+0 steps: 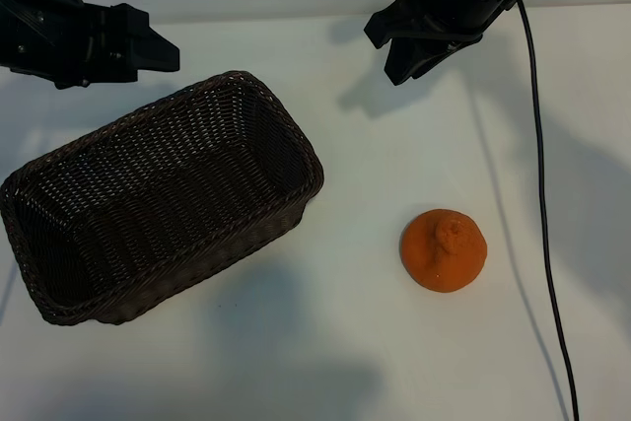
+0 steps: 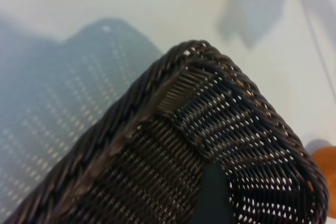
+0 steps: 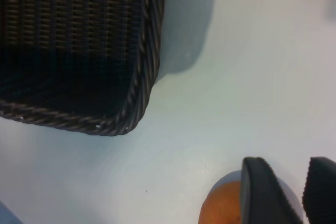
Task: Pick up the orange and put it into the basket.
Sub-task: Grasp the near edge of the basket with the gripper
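The orange (image 1: 444, 249) lies on the white table, to the right of the basket (image 1: 296, 130), knob upward. The dark woven basket sits left of centre with nothing in it. My right gripper (image 1: 386, 54) hangs over the table's far side, well beyond the orange, open with nothing between its fingers. In the right wrist view its dark fingertips (image 3: 262, 195) stand apart, with part of the orange (image 3: 223, 205) behind them and the basket's corner (image 3: 142, 93) farther off. My left gripper (image 1: 166, 41) is parked open at the far left, above the basket's far corner (image 2: 184, 59); one finger (image 2: 212, 195) shows there.
A black cable (image 1: 540, 194) runs from the right arm down the table's right side, passing right of the orange. The arms cast soft shadows on the white table (image 1: 325, 342). A sliver of the orange (image 2: 325, 163) shows past the basket in the left wrist view.
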Tool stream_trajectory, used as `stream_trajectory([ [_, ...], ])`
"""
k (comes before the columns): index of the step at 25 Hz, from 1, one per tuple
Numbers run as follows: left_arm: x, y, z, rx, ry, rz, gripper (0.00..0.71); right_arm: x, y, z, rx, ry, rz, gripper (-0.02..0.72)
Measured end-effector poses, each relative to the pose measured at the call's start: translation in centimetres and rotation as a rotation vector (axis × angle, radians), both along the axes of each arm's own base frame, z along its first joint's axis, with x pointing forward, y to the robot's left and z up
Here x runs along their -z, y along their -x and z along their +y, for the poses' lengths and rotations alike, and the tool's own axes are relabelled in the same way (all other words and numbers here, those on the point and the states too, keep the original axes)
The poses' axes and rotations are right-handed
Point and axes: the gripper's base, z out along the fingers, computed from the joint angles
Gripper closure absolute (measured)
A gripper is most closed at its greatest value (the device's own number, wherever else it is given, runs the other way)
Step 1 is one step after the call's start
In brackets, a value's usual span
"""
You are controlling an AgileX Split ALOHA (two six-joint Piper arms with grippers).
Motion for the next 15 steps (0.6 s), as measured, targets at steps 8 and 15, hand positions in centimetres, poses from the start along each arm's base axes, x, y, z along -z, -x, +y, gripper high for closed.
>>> stream_trajectory([
  [8,-2.0,2.3,1.0,-0.085,-0.081,0.015,0.128,0.0,0.0,0.0,0.0,0.0,0.0,0.464],
  [15,-2.2,8.6,2.5,-0.26,-0.152,0.06,0.159,0.0,0.0,0.0,0.0,0.0,0.0,0.464],
])
